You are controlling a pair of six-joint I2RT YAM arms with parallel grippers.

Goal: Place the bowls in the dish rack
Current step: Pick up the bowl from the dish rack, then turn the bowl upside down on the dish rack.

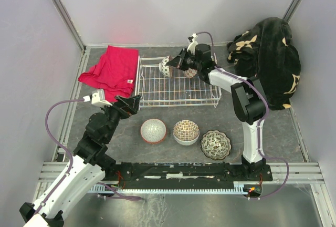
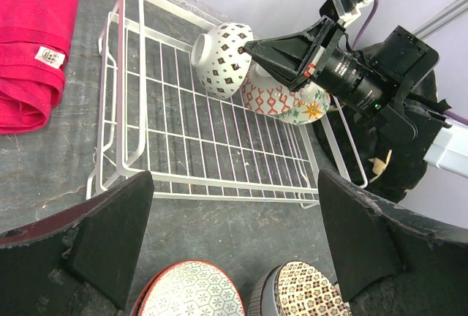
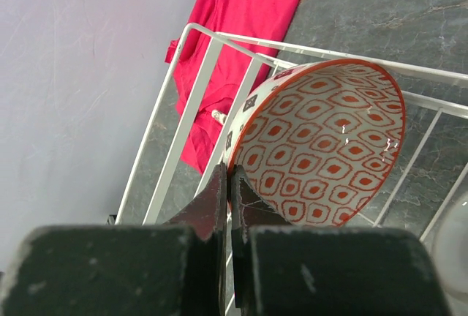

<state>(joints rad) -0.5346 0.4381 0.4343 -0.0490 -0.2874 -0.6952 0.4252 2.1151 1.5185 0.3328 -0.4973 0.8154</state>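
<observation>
Bowls are the job, and the one in hand, the red-lattice bowl (image 3: 322,148), hangs on edge over the far-left part of the dish rack (image 1: 176,94) with its mouth turned sideways. The right gripper (image 3: 228,181) is pinched tight on its rim, one finger inside and one outside. Nothing else carries the bowl.

That thin hold on a glazed rim is the main worry. The bowl could pivot or slip between the fingers and drop onto the wires, where it might chip or roll. Let go while this tilted, it could tip over instead of settling, because the rack's floor wires stand well apart.

The floral bowl (image 2: 285,104) lies in the rack's far part, just beside the held one. Whether they touch I cannot tell. A swing or a hasty lowering could knock the two together.

Below the held bowl the rack floor looks bare, so nothing blocks the way down.

Three more bowls wait on the table along the rack's near side: a honeycomb bowl (image 1: 153,130), a brown mosaic bowl (image 1: 186,131) and a dark leafy bowl (image 1: 215,144).

The left gripper (image 1: 130,102) hovers at the rack's near-left corner, spread wide and holding nothing, well apart from the right arm.

A red cloth (image 1: 111,72) lies left of the rack and a black blanket (image 1: 270,59) right of it. Neither is in the way.
</observation>
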